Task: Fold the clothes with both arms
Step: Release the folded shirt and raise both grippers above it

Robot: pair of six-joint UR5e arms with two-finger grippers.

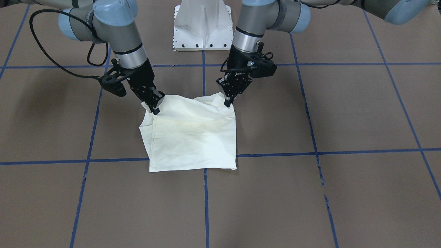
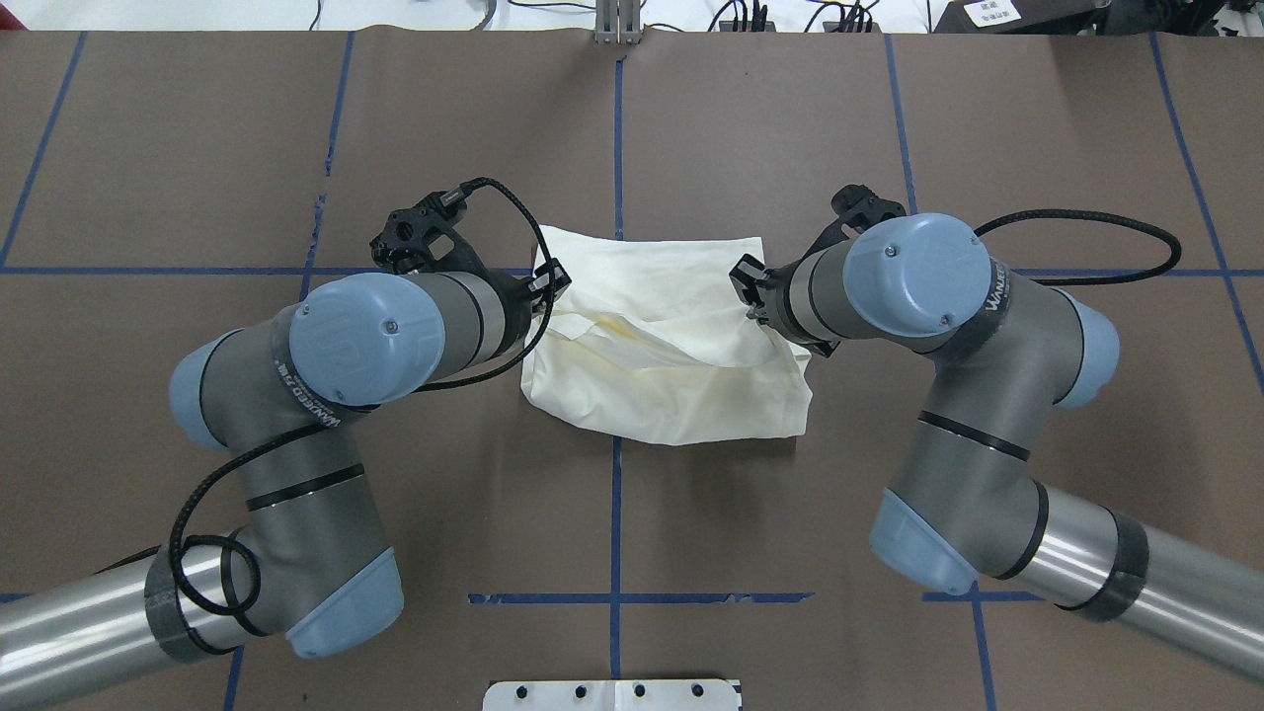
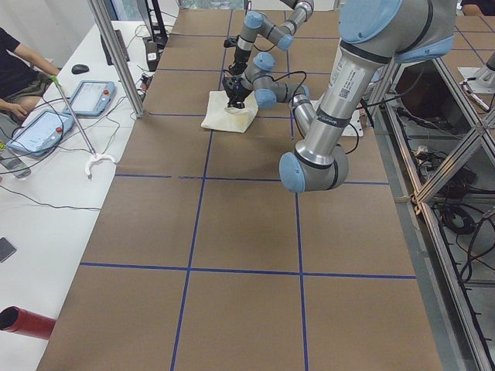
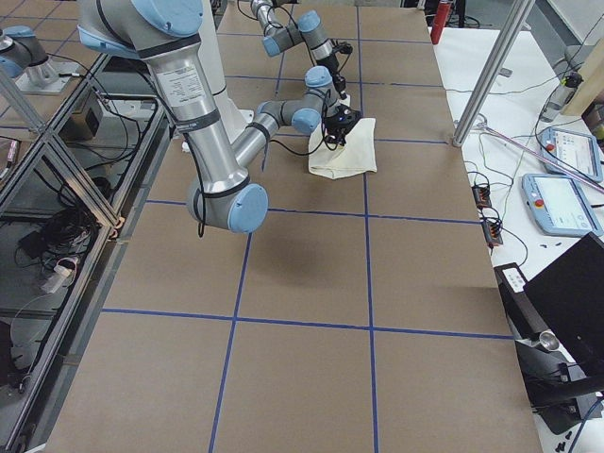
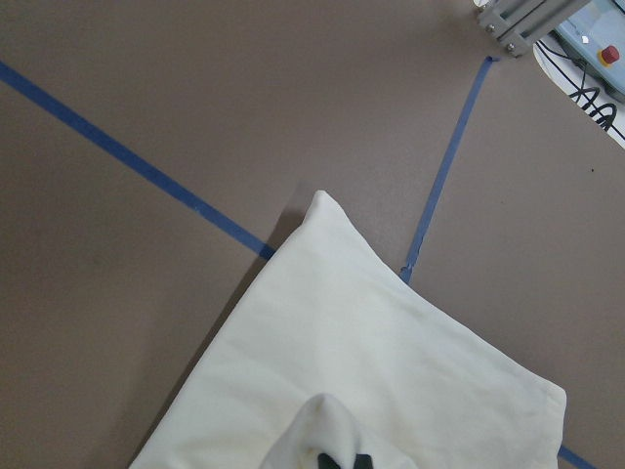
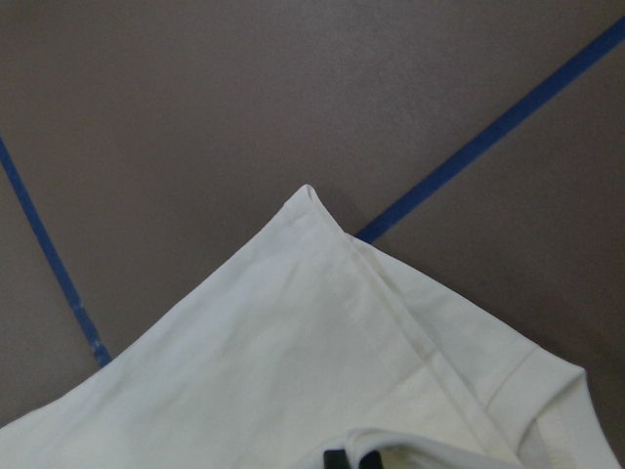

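The clothes are one cream shirt (image 1: 193, 137), folded into a rough square with its plain side up, lying mid-table over a blue tape crossing. No print shows. In the front view my left gripper (image 1: 227, 102) is shut on the shirt's corner nearest the robot, holding that edge slightly raised. My right gripper (image 1: 155, 109) is shut on the other robot-side corner. From overhead the shirt (image 2: 671, 355) lies between the left gripper (image 2: 548, 286) and the right gripper (image 2: 752, 296). In both wrist views, cream cloth (image 5: 371, 362) (image 6: 293, 362) spreads out from black fingertips at the bottom edge.
Brown table with a grid of blue tape lines (image 1: 204, 193). The white pedestal base (image 1: 202, 27) stands behind the shirt. A side bench holds teach pendants (image 3: 91, 97) with a seated person (image 3: 15, 66) beside it. An aluminium post stands at the table's far edge.
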